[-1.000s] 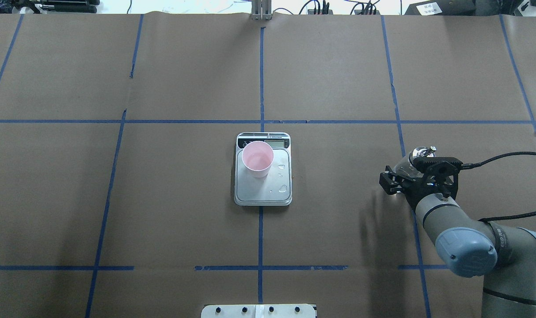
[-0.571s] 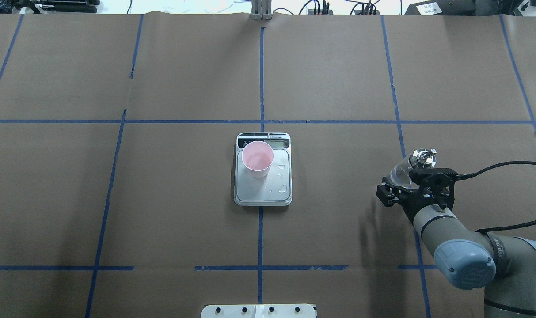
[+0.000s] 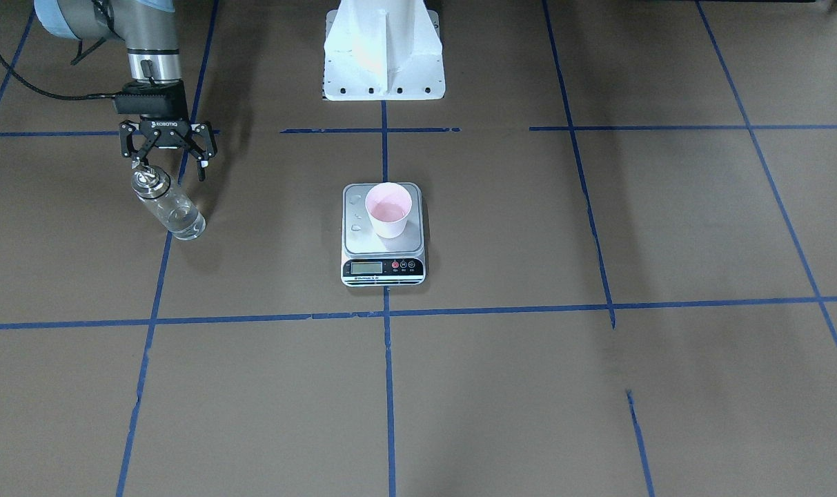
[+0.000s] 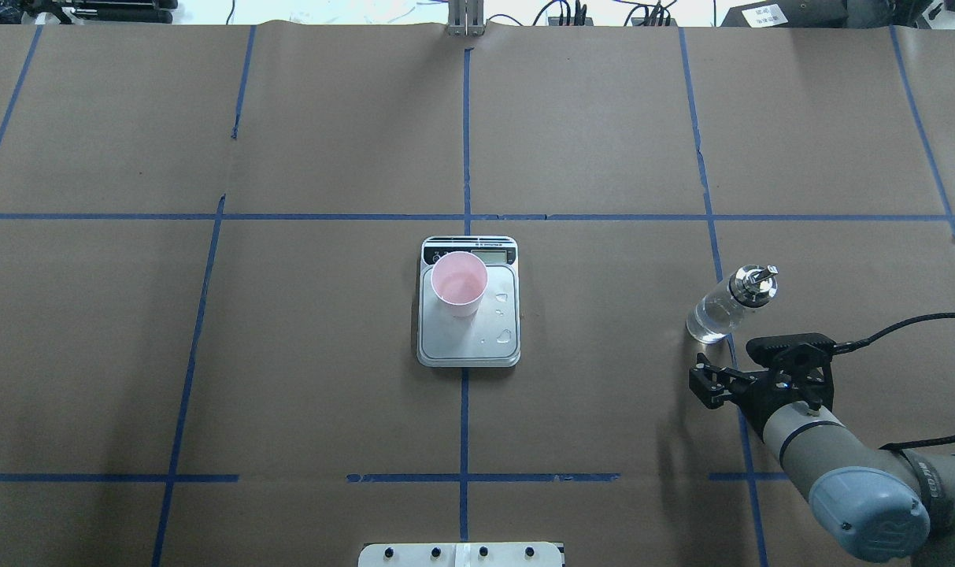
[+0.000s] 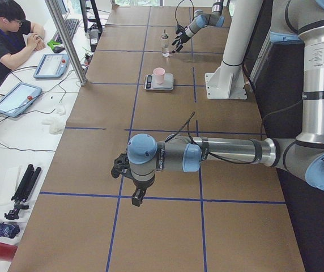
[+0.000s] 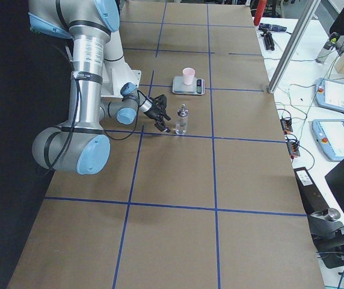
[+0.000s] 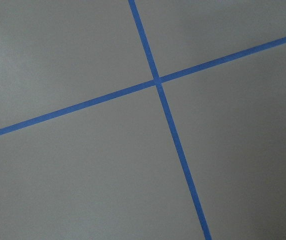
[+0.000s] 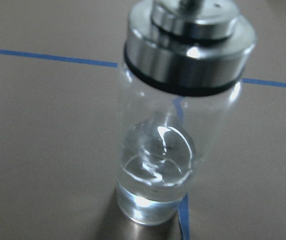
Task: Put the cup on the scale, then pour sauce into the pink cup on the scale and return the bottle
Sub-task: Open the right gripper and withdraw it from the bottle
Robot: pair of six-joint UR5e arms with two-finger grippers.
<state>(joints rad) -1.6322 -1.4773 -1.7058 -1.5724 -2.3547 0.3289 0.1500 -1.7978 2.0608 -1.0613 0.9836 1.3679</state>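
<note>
- While weighing the retreat, note the right fingers (image 4: 705, 384) spread wide and gripping nothing, tips aimed at the bottle (image 4: 725, 311) and apart from the glass
- Bottle standing free on the tabletop (image 4: 327, 354) just beyond those fingertips, on the side away from the robot, long axis upright, silver cap on top, base beside a blue tape line (image 4: 698, 157)
- From the right wrist, dead ahead and filling the middle of the view, with a shallow pool of clear sauce (image 8: 155, 182) at the bottom
- Far nearer to the right fingers than to the left fingers (image 5: 136, 195), parked well off toward the other end of the tabletop; those are open too
- Well off to one side of the right fingers, toward the tabletop's middle: pink cup (image 4: 459, 282) upright on the scale (image 4: 477, 346), near the display end, seemingly a little liquid inside, with a few droplets (image 4: 505, 337) on the bare platform beside it
- Judged from that layout: pouring done, bottle returned, only the arm's withdrawal left
- Calls for a straight pull back along the fingers' own axis, away from the bottle; no sideways swing, no early closing, for fear of clipping the glass and tipping so tall and narrow a thing
- Behind the fingers, only the wrist's black cable (image 4: 910, 323); nothing between fingertips and bottle
</note>
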